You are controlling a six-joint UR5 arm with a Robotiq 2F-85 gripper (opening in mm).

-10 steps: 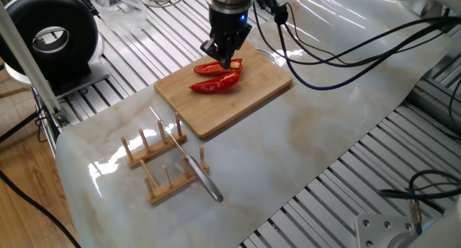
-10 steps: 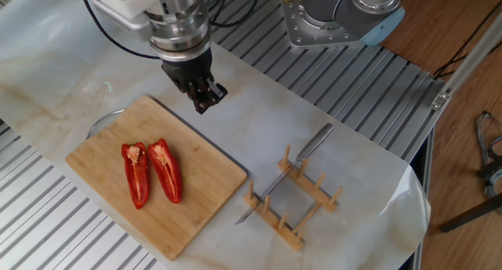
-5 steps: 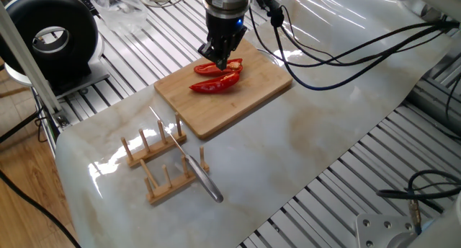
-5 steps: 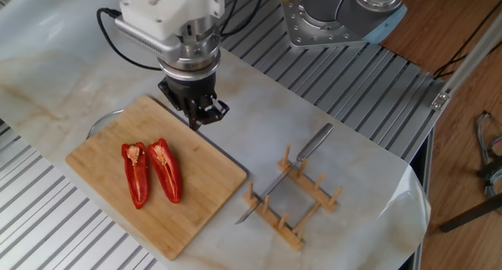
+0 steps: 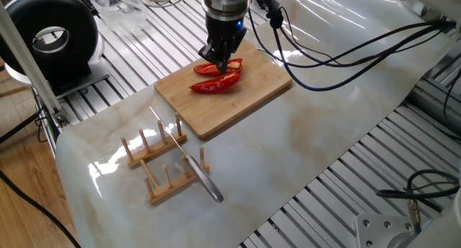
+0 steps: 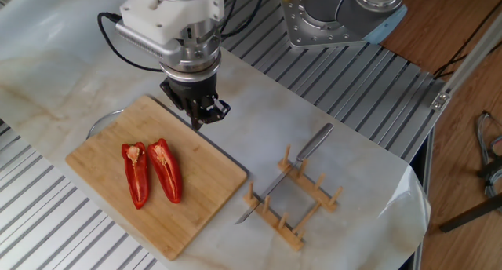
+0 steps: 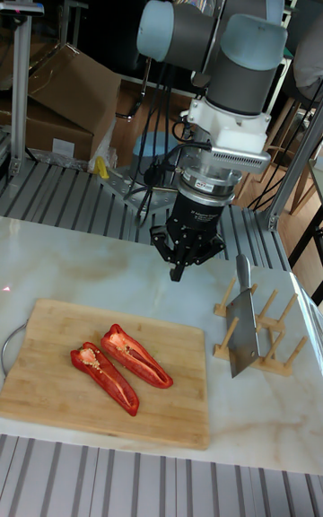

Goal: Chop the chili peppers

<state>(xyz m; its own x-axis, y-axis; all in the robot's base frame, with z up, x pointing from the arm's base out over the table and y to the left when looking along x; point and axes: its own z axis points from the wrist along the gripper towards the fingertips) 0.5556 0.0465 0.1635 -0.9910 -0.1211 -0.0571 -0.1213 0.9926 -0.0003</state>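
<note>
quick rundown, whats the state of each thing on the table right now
chili peppers: two uncut halves, cut side up, side by side on the board
cutting board: flat on the table
knife: resting in the wooden rack, untouched
gripper: above the board's edge, jaws closed, holding nothing

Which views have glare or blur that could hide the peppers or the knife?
One fixed view: bright glare streaks on the glossy sheet behind the board, none on the peppers; the pincer overlaps them. The other fixed view: even light, peppers and knife sharp. Tall fixed view: dim background, knife clear, small red light spot at the left edge.
</note>
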